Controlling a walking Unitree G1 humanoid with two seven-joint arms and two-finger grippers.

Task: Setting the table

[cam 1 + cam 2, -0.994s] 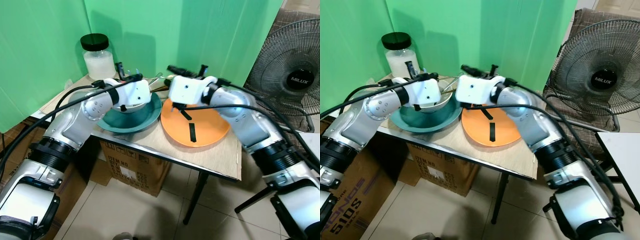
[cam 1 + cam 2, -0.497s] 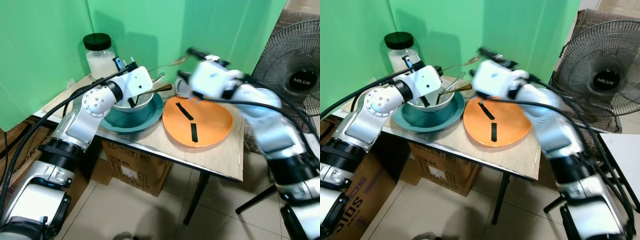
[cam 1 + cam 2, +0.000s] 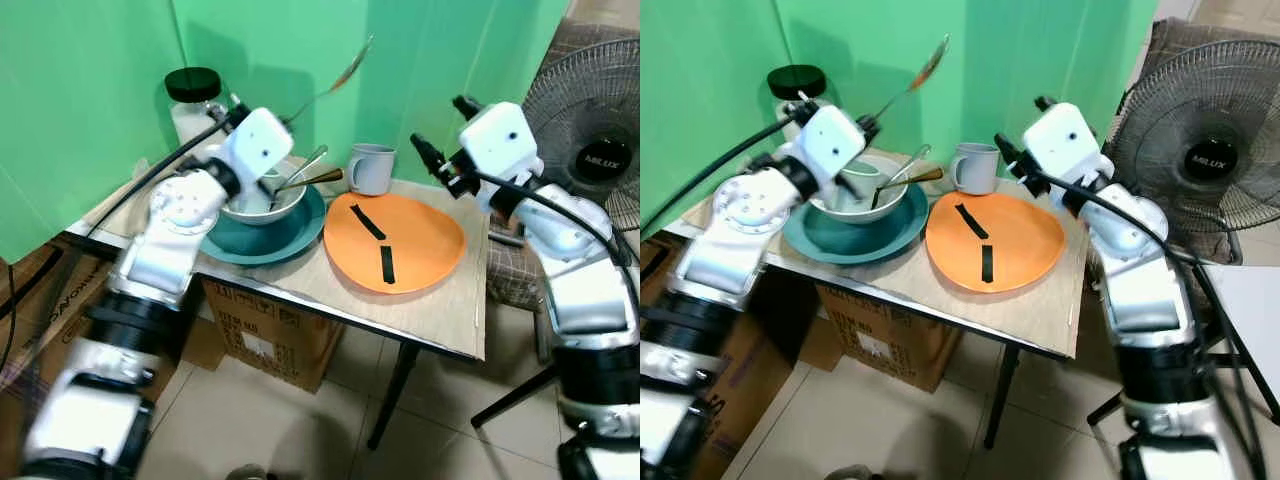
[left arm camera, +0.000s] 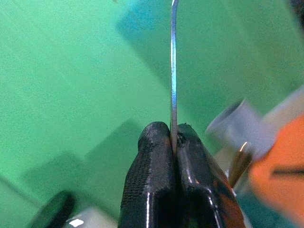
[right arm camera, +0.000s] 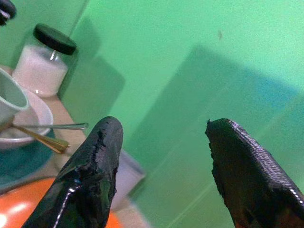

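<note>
Above the white bowl (image 3: 262, 200) that sits in the teal dish (image 3: 262, 238), the left gripper (image 4: 172, 142) is clenched on the handle of a thin metal spoon (image 3: 330, 86), whose long axis slants up and away toward the green backdrop. The orange plate (image 3: 395, 242) lies down and to the robot's right of that spoon. The right gripper (image 5: 161, 142), fingers spread and empty, hovers over the plate's far side beside the grey mug (image 3: 371, 168).

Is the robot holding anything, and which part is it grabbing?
Yes. The left gripper pinches a spoon by the end of its thin handle, its bowl up in the air. The right gripper is open, holding nothing.
</note>
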